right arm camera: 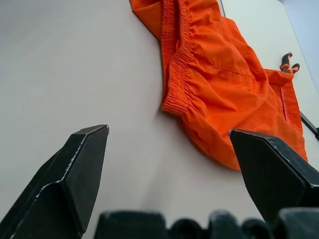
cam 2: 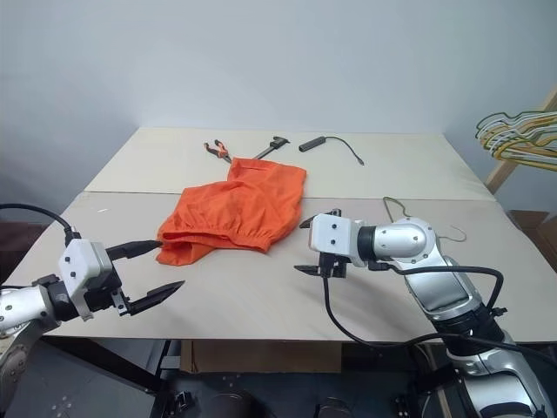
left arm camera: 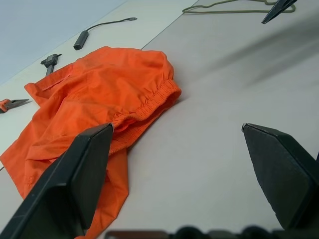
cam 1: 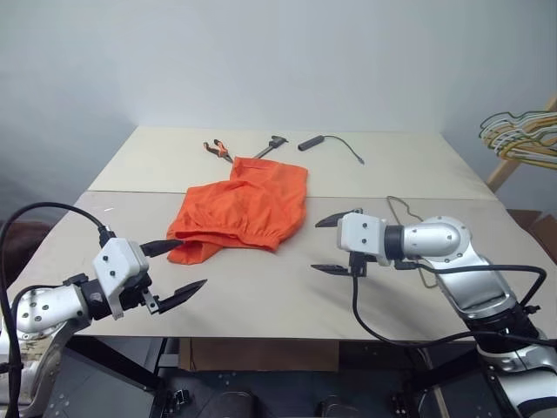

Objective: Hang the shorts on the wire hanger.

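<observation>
shorts [cam 1: 241, 209] lie crumpled between both spread-fingered, empty grippers [cam 1: 172, 272] [cam 1: 338, 245]; wire hanger [left arm camera: 227, 6], likely whole, shows clearest from left wrist.

My rig shows 2 arms in silver-grey metal shells, each ending in a white boxy wrist block that carries a gripper of 2 black, tapered, pointed fingers: left gripper [cam 1: 174, 270], right gripper [cam 1: 331, 245]. I see small dark screw holes dotting the left forearm casing and the white wrist block, and the right forearm is a smooth rounded cylinder with a black ring at its joint. Black cables loop off both arms, 1 arcing high over the left forearm and others trailing beneath the right wrist and elbow.
</observation>
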`<state>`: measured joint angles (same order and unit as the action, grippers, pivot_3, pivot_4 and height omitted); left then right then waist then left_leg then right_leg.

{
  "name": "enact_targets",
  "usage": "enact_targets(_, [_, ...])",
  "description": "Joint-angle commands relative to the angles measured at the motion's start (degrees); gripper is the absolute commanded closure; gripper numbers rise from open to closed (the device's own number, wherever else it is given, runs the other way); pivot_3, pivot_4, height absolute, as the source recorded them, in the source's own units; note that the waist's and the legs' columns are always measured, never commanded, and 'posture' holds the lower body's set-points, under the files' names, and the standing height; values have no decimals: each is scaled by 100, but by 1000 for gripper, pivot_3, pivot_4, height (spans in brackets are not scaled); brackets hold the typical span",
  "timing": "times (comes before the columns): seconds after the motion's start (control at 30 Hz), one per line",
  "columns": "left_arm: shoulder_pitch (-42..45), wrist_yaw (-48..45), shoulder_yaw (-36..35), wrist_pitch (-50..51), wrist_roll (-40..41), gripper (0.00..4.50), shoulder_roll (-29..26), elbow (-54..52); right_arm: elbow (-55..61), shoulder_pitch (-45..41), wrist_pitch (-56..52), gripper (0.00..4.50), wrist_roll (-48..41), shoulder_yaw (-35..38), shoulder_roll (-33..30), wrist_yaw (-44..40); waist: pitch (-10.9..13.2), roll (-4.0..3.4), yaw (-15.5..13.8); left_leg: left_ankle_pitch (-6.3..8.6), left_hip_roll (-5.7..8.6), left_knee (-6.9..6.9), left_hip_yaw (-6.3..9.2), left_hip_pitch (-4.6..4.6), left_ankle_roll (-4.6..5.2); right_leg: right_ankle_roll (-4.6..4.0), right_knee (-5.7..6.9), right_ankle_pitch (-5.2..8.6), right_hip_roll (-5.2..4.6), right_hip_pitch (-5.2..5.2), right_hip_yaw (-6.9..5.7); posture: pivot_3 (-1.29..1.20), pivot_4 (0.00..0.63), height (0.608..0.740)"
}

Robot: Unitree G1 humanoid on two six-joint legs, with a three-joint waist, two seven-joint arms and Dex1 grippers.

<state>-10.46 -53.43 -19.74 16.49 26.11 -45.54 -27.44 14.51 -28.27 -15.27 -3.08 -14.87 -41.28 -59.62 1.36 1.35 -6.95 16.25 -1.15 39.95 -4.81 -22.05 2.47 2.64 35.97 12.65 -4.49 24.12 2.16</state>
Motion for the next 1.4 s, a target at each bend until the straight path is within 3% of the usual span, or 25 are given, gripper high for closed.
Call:
enact_targets(0.03, [94, 99, -89, 58, 57, 0, -28, -53, 170, -50, 10, 7, -25, 154, -49, 33, 0, 0, 0, 0, 0, 0, 0, 0, 0, 0, 0, 0, 0, 0, 0, 201, 0, 740])
enact_targets(0.43, [73, 191, -33, 41, -148, 0, -55, -64, 163, -60, 13, 7, -27, 156, -45, 34, 0, 0, 0, 0, 0, 0, 0, 0, 0, 0, 0, 0, 0, 0, 0, 197, 0, 740])
enact_targets(0.67, [-101, 27, -295, -378, -607, 0, -251, 484, 185, -153, 6, 7, 44, 100, -30, 26, 0, 0, 30, 0, -2, -1, -3, 0, 0, -2, 0, 1, 1, 2, -1, 167, 0, 740])
enact_targets(0.87, [730, 118, 106, -1455, -1221, 0, -243, 1856, 267, -37, -41, 7, 104, 53, 57, 150, -2, 4, -1, 0, -4, 0, -3, 2, -1, -8, 0, 5, 0, -1, -12, 163, 0, 740])
enact_targets(1.1, [2102, 542, 975, -2886, -2577, 0, -416, 3935, 336, 0, -118, 7, 131, 77, 98, 223, -9, 13, 18, 1, -4, 0, -13, -8, -4, -10, -2, 1, 2, 5, -14, 143, 0, 740])
enact_targets(1.33, [3259, 930, 1662, -3617, -3169, 0, -100, 5699, 414, 73, -167, 7, 182, 75, 78, 228, -11, 16, 8, 1, -4, 2, -15, -9, -4, -9, 2, 0, 4, 5, -17, 125, 0, 740])
enact_targets(1.4, [3475, 786, 1659, -3678, -2932, 183, 65, 6037, 440, 91, -200, 0, 183, 82, 72, 238, -11, 17, 9, 1, -4, 2, -16, -11, -5, -7, 1, -1, 4, 6, -16, 119, 0, 740])
